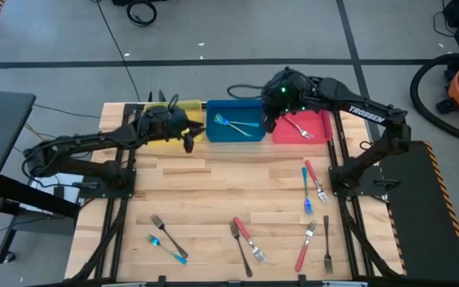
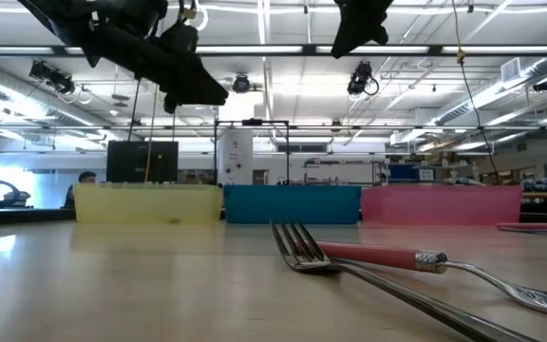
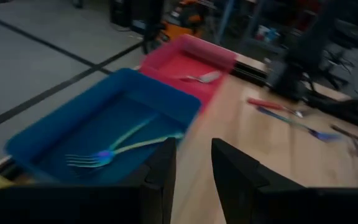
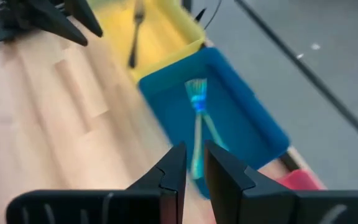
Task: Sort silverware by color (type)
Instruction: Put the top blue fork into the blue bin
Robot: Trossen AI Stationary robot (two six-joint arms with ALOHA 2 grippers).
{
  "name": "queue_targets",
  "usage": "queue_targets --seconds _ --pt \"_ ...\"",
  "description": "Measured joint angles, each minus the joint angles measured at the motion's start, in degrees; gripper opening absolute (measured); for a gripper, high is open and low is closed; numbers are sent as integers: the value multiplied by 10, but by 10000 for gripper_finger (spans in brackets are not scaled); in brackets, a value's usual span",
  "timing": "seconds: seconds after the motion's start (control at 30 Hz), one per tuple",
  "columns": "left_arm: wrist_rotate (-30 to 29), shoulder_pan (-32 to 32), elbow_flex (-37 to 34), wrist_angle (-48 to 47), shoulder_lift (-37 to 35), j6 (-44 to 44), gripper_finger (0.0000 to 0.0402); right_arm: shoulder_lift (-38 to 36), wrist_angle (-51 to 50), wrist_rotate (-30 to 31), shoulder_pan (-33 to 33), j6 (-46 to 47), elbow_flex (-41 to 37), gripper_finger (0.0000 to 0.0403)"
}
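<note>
Three bins stand along the table's far edge: yellow [image 1: 174, 127], blue [image 1: 233, 126] and red [image 1: 303, 127]. Two blue-handled forks [image 3: 126, 146] lie in the blue bin, one red-handled fork [image 1: 300, 126] lies in the red bin, and a dark fork [image 4: 135, 34] lies in the yellow one. My left gripper [image 3: 193, 168] hovers at the near edge where the yellow and blue bins meet, open and empty. My right gripper [image 4: 194, 165] hangs high over the blue bin's right end, its fingers slightly parted and empty. Several more forks lie loose on the table.
Loose forks lie in groups: a red and a blue one at the right [image 1: 311, 182], dark and blue ones at the near left [image 1: 166, 239], a dark and a red one side by side at near centre [image 1: 245, 239], and red and dark ones at the near right [image 1: 315, 245]. Bare wood lies mid-table.
</note>
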Motion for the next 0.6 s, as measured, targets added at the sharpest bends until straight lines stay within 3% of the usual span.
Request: queue_targets --seconds 0.33,0.6 --pt "-7 -101 0 12 2 27 103 0 -28 0 85 57 0 64" --pt "-10 -134 0 31 2 59 103 0 -35 0 144 122 0 64"
